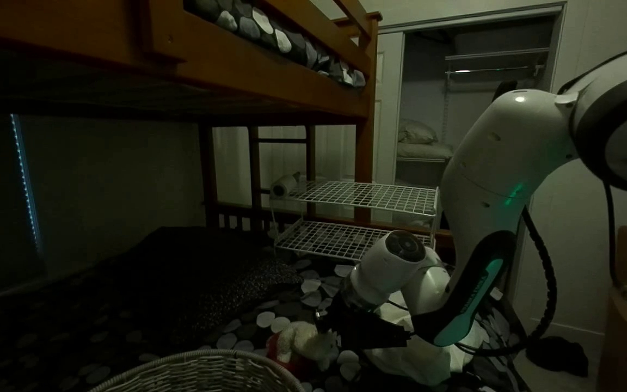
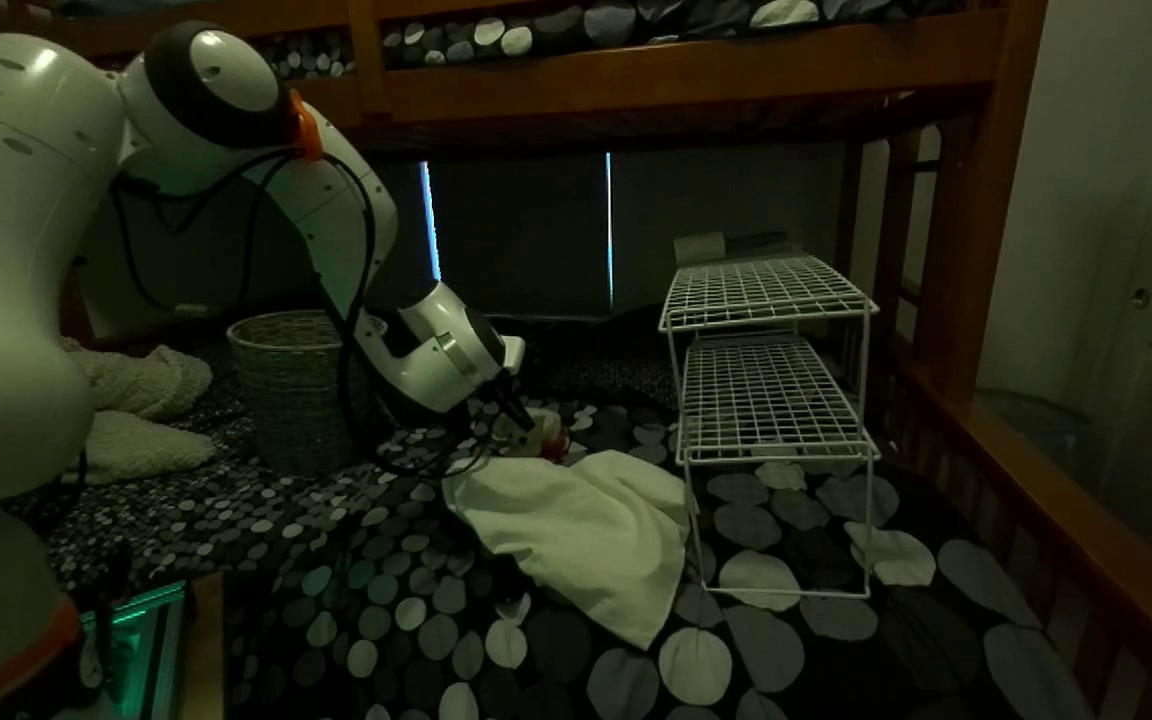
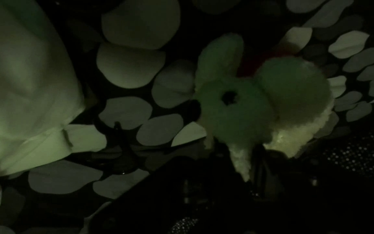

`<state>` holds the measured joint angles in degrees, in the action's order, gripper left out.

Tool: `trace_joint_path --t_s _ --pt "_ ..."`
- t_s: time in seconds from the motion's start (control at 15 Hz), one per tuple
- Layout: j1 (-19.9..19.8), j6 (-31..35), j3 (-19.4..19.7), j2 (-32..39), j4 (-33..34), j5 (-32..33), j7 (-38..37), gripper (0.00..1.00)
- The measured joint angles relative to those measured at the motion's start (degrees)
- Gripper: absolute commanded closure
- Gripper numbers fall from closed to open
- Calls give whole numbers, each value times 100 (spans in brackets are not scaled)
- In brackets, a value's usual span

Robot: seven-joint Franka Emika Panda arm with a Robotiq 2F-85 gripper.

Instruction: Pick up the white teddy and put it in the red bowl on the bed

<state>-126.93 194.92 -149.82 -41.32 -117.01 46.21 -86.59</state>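
Evidently one gripper (image 3: 241,152) has its two fingers (image 3: 261,172) close together, pinching one ear (image 3: 240,161) of the single white teddy (image 3: 252,109), which lies at the fingertips on the bed (image 2: 336,560). One red patch (image 1: 275,349) shows against the teddy, just beyond the gripper; what it belongs to is hard to tell in such gloom. Just beside the gripper lies one white cloth (image 2: 576,520); near it stands one wicker basket (image 2: 291,410), and farther off, one wire rack (image 2: 771,400) with two shelves.
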Motion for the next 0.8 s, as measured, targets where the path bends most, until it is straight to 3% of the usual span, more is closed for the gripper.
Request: trace_joint_path --t_s 0.33,0.8 --pt "-42 195 18 -276 560 91 -487 95" --pt "-74 217 37 -396 859 1270 -1574 95"
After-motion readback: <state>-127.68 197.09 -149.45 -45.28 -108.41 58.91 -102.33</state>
